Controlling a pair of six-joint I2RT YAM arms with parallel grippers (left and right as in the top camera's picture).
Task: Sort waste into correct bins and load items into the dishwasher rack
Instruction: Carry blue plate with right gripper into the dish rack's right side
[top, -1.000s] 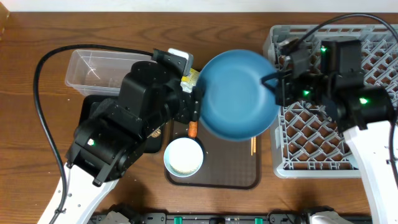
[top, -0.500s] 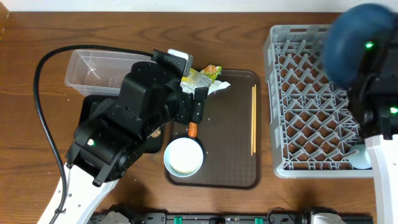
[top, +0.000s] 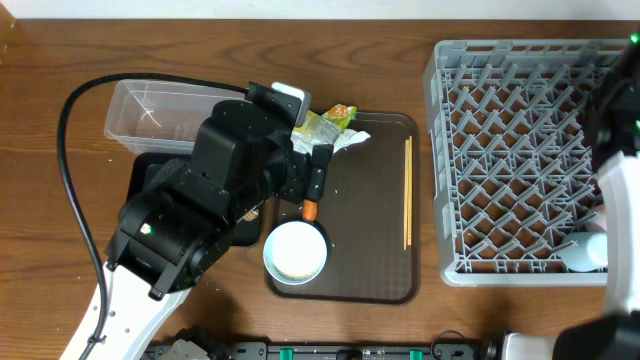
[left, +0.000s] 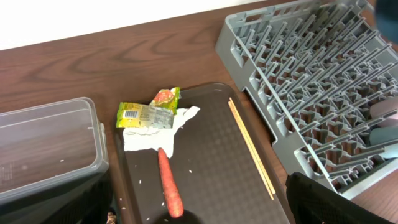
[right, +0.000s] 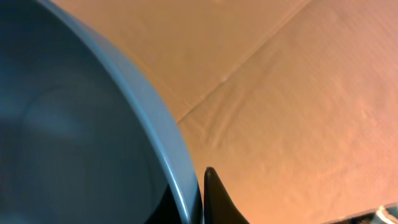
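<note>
The clear tub (top: 150, 108) sits near the table's far left corner, with the black bin (top: 143, 178) beside it, mostly under the left arm. The left gripper (left: 196, 190) hangs wide open over the carrot (left: 170, 190) on the tray's left side, about midway. Wrappers (top: 325, 122) and napkin (top: 350, 140) lie at the tray's far left corner, the white bowl (top: 295, 250) at its near left and the chopsticks (top: 407, 190) along its right side. The rack (top: 510, 150) fills the table's right end. The right gripper (right: 198, 199) is clamped on the rim of the dark-blue plate (right: 62, 124), which is outside the overhead view

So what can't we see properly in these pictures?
The blue plate: outside the overhead view; the right wrist view shows only a blurry close-up part.
The black bin: overhead view, mostly covered by the left arm.
The pink cup and light-blue cup: left wrist view, cut off by the right edge.
</note>
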